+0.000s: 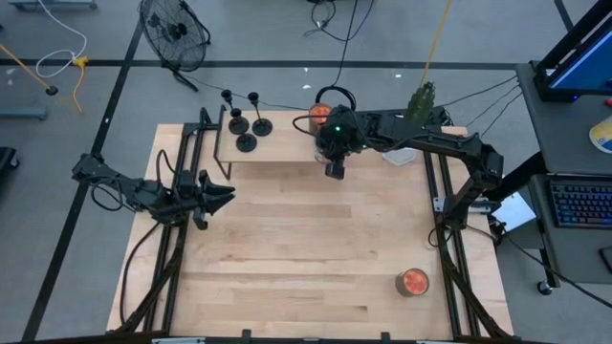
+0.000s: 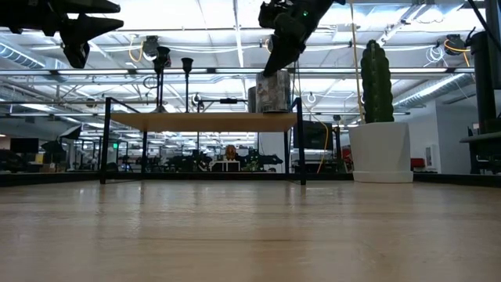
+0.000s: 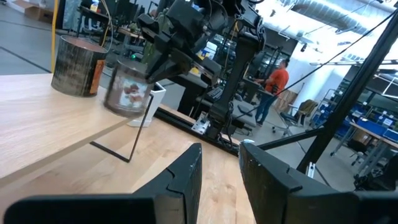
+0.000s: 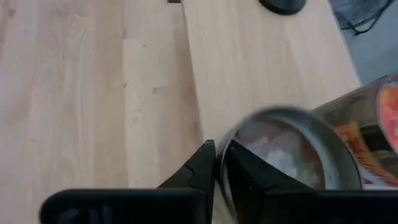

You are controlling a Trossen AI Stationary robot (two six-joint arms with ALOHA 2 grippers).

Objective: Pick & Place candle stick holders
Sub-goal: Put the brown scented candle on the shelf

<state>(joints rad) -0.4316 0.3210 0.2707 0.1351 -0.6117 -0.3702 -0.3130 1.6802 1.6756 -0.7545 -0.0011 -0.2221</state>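
Three black candle stick holders [image 1: 247,127] stand on their disc bases at the left end of a low wooden shelf [image 1: 287,143] at the table's far side; no gripper touches them. My right gripper [image 4: 217,149] is over the shelf's right part, slanting down, shut on the rim of a round tin [image 4: 286,149] that stands on the shelf [image 2: 272,92]. In the high view the gripper [image 1: 335,169] hides this tin. My left gripper [image 3: 221,165] waits at the table's left [image 1: 225,194], level, open, with nothing between its fingers. My right gripper has the tin's rim [image 4: 231,142] in the narrow gap between its two fingers, one finger outside the wall and one inside the opening. The fingers come slanting down from above and from the table's right. The tin stands upright with its bottom on the shelf.
A second tin with an orange top [image 1: 320,115] stands on the shelf just behind the gripper. A third [image 1: 413,282] sits on the table near the right front. A cactus in a white pot [image 2: 380,141] stands at the far right. The shelf has thin black legs [image 2: 301,149].
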